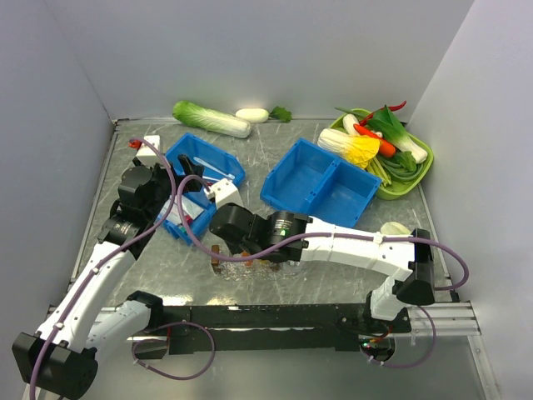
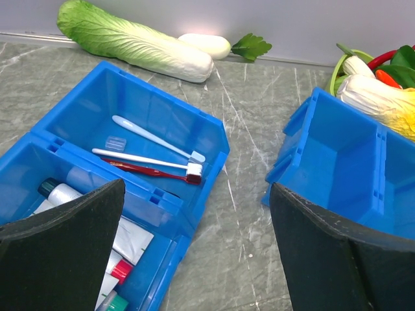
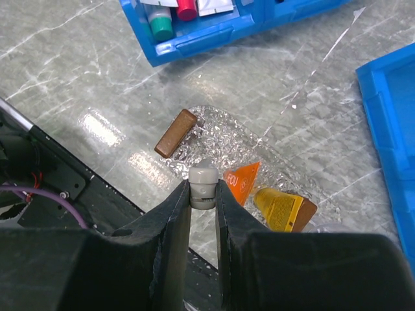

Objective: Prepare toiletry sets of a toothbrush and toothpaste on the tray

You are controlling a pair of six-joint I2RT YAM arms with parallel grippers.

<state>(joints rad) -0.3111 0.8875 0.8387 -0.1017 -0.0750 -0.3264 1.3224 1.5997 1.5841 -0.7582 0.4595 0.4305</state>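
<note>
— The left hand [image 2: 194, 223]?
— Released, fingers spread wide, over the blue bin [image 2: 162, 116] toward the left edge of the bench [image 1: 275, 150]. Spare brushes [image 2: 146, 159] lie in the bin's far compartment.
— The tray [image 3: 220, 133]?
— By the near edge, holding a brown stick [image 3: 176, 133], an orange triangular piece [image 3: 241, 181] and a yellow tube [image 3: 280, 208].
— The right hand [image 3: 203, 194]?
— Clenched on the toothbrush [image 3: 203, 178], seen end-on above the tray.

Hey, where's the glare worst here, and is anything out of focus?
Right wrist view: bright glints scatter over the clear tray, and white glare streaks the table beside it. Left wrist view: fingers of the left gripper dark and shadowed, blue bins sharp. Top view: even light, the tray mostly hidden under the right arm.
</note>
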